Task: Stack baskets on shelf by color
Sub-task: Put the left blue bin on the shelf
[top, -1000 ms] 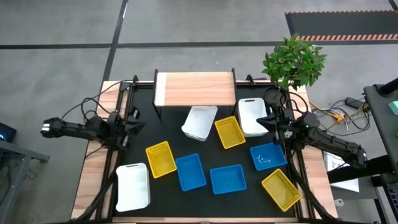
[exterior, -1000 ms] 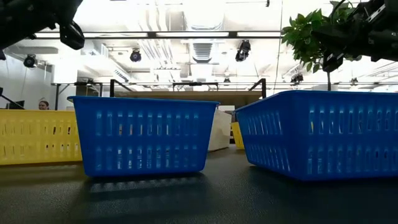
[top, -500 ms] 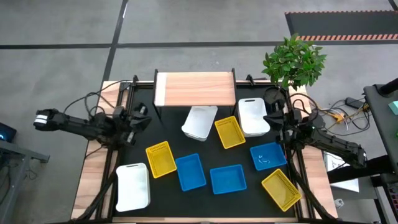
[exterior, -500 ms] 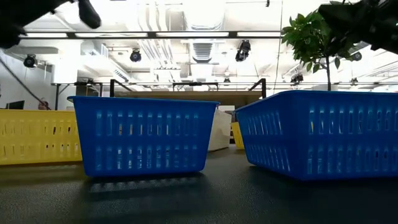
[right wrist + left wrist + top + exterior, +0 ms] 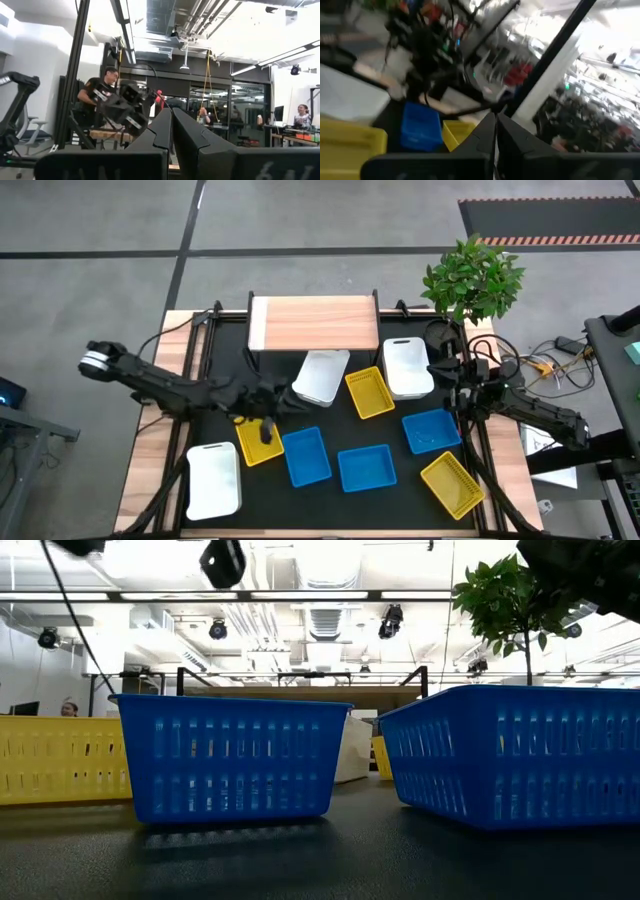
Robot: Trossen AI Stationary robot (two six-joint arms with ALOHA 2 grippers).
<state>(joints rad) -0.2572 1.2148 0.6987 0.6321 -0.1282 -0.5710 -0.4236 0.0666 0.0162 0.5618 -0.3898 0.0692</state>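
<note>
Reaching mid-table, the left pincer [image 5: 268, 416], shut and empty, hangs above a yellow basket [image 5: 259, 436]; descending without opening could knock it aside.

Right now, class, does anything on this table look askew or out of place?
Yes. One white basket sits turned at an angle by the shelf front, partly under its plank, though flat on the table. The other baskets also lie flat but scattered at odd angles, colours mixed, none on the shelf. Nothing looks spilled or broken.
</note>
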